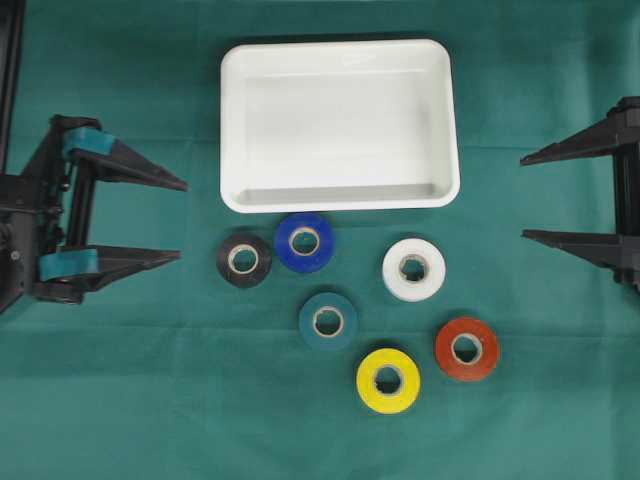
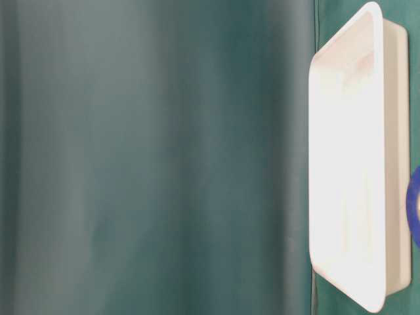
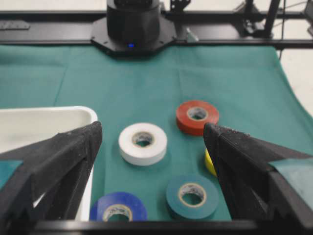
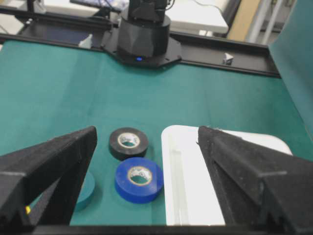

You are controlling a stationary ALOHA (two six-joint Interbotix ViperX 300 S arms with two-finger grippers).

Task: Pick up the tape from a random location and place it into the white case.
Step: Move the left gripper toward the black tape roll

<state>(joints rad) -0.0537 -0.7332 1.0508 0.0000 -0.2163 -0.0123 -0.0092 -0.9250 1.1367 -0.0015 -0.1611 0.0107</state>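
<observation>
The white case (image 1: 232, 130) lies empty at the top middle of the green cloth. Below it lie several tape rolls flat on the cloth: black (image 1: 244, 260), blue (image 1: 304, 242), white (image 1: 413, 269), teal (image 1: 328, 321), red (image 1: 466, 349) and yellow (image 1: 388, 380). My left gripper (image 1: 183, 221) stands open at the left edge, its fingers pointing toward the black roll, apart from it. My right gripper (image 1: 522, 197) stands open at the right edge, level with the case's lower right corner. Neither holds anything. The left wrist view shows the white roll (image 3: 143, 143) between the open fingers.
Each wrist view shows the opposite arm's black base (image 3: 133, 24) and a black frame rail (image 4: 220, 54) at the far table edge. In the table-level view only the case (image 2: 348, 157) and a sliver of the blue roll (image 2: 415, 207) show at the right.
</observation>
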